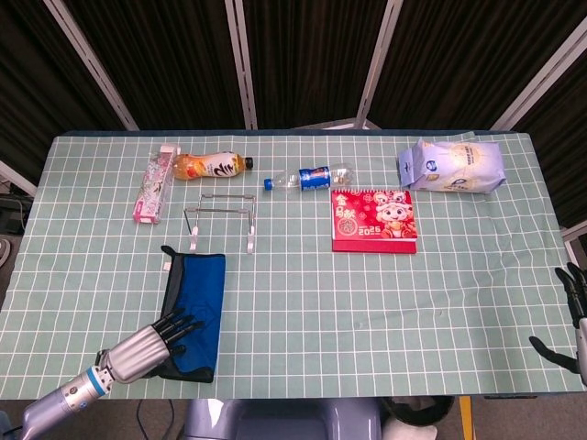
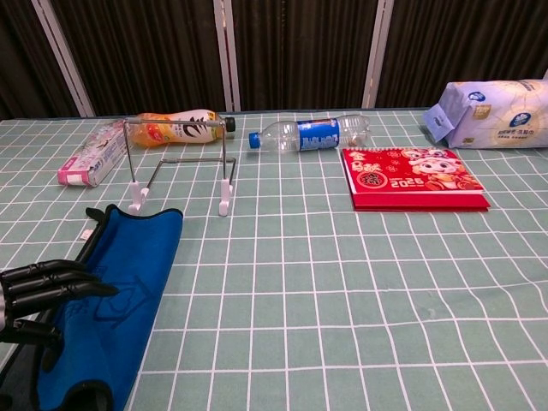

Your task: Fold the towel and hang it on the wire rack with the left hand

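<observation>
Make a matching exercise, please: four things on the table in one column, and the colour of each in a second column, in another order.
Things:
1. towel
2. calendar
3. wire rack
4. juice bottle

Colours:
A. orange
B. blue with black edge
C. red
D. silver with white feet

Pairs: 1-B, 2-C, 3-D, 4-A
</observation>
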Controlling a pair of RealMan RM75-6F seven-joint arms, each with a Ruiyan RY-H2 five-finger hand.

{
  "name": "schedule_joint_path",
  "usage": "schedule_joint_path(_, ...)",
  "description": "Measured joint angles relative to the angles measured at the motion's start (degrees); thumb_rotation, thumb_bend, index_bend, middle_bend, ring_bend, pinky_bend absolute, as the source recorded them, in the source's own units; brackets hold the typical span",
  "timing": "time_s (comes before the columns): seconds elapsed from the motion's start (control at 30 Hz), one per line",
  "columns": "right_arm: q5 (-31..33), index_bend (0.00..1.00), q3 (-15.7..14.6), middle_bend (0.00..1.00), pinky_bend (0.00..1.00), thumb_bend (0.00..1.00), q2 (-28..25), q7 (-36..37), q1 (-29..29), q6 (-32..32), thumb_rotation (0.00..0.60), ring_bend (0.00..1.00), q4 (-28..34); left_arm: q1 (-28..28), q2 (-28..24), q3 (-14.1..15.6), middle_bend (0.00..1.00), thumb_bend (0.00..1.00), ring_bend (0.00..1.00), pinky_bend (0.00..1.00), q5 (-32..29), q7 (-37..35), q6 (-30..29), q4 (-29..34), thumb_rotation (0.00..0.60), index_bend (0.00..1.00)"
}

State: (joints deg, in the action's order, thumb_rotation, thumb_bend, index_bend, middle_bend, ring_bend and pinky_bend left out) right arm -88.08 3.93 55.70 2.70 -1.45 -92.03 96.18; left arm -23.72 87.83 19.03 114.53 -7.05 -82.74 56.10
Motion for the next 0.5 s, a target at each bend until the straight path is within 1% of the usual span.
schedule_joint_path(0.33, 0.0, 0.01, 0.0, 0.00, 0.00, 0.00, -0.2, 0.5, -0.2, -0.2, 0.600, 0.00, -0.1, -0.3, 1.7, 0.1, 0.00, 0.23, 0.00, 0.00, 0.5, 0.5, 1.2, -0.7, 0.600, 0.49)
schedule_joint_path(0.5, 0.2, 0.01, 0.1, 0.00, 0.00, 0.00, -0.3, 0.8, -0.1, -0.1, 0.600, 0.00, -0.2, -0.8, 1.9, -0.2, 0.00, 0.26, 0.00, 0.00, 0.4, 0.5, 1.6, -0.3, 0.600, 0.49)
